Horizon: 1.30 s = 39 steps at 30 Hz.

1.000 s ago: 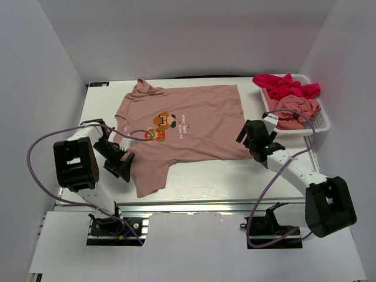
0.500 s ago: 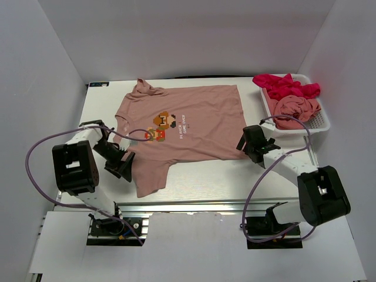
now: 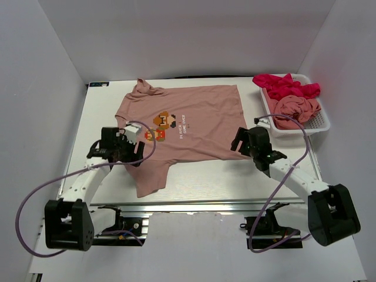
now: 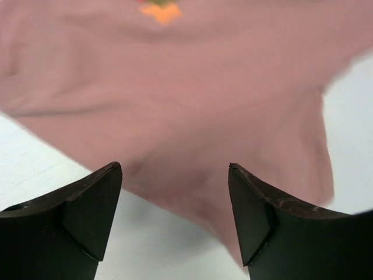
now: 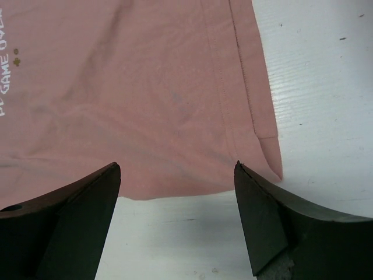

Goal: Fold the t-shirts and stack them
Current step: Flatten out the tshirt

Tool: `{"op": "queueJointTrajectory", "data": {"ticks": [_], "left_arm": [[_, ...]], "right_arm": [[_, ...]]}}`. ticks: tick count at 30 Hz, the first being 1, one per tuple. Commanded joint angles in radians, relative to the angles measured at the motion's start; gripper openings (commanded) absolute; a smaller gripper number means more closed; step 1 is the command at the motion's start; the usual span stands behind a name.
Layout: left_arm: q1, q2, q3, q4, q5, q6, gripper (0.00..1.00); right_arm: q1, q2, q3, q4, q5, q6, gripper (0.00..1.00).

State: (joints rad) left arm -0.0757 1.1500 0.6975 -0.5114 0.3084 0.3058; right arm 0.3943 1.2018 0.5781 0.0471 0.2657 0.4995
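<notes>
Both wide open, the left tool [image 4: 175,169] and right tool [image 5: 178,166] are hovering over the spread t-shirt's [image 3: 200,117] near side, apparently lining up a fold.

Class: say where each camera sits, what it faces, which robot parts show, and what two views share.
Top external: above, behind the arms, looking down on white table, salmon-pink cotton t-shirt; both arms show.
Left wrist: wrist-mounted, faces the shirt's sleeve; open left gripper shows.
Right wrist: wrist-mounted, faces the shirt's hem corner; open right gripper shows.
Shared: all see that shirt.
</notes>
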Motion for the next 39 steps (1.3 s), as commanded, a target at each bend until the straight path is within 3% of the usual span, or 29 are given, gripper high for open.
{"op": "queueJointTrajectory", "data": {"ticks": [1, 6, 13, 15, 18, 28, 33, 36, 39], "left_arm": [[0.005, -0.108, -0.075, 0.255, -0.144, -0.206, 0.82], [0.001, -0.027, -0.073, 0.278, -0.328, -0.416, 0.78], [-0.056, 0.016, -0.052, 0.164, -0.218, -0.539, 0.77], [-0.163, 0.013, -0.029, 0.104, -0.358, -0.563, 0.78], [-0.260, 0.033, 0.006, 0.065, -0.431, -0.573, 0.78], [-0.260, 0.132, 0.048, -0.007, -0.592, -0.715, 0.79], [-0.227, 0.157, 0.129, 0.040, -0.699, -0.657, 0.81], [-0.194, 0.125, 0.163, 0.101, -0.680, -0.567, 0.81], [-0.142, 0.111, 0.233, 0.103, -0.574, -0.427, 0.82]], "right_arm": [[0.005, -0.059, -0.007, -0.027, 0.013, -0.042, 0.83], [0.009, -0.056, 0.020, -0.046, 0.017, -0.036, 0.83], [0.055, -0.004, 0.040, -0.101, 0.024, -0.033, 0.83], [0.081, 0.005, 0.048, -0.115, 0.053, -0.039, 0.83], [0.107, 0.015, 0.060, -0.127, 0.084, -0.049, 0.83], [0.140, 0.058, 0.109, -0.135, 0.139, -0.075, 0.83], [0.149, 0.068, 0.111, -0.119, 0.144, -0.067, 0.83], [0.155, 0.051, 0.104, -0.098, 0.156, -0.075, 0.84], [0.156, 0.025, 0.106, -0.076, 0.165, -0.088, 0.84]]}}
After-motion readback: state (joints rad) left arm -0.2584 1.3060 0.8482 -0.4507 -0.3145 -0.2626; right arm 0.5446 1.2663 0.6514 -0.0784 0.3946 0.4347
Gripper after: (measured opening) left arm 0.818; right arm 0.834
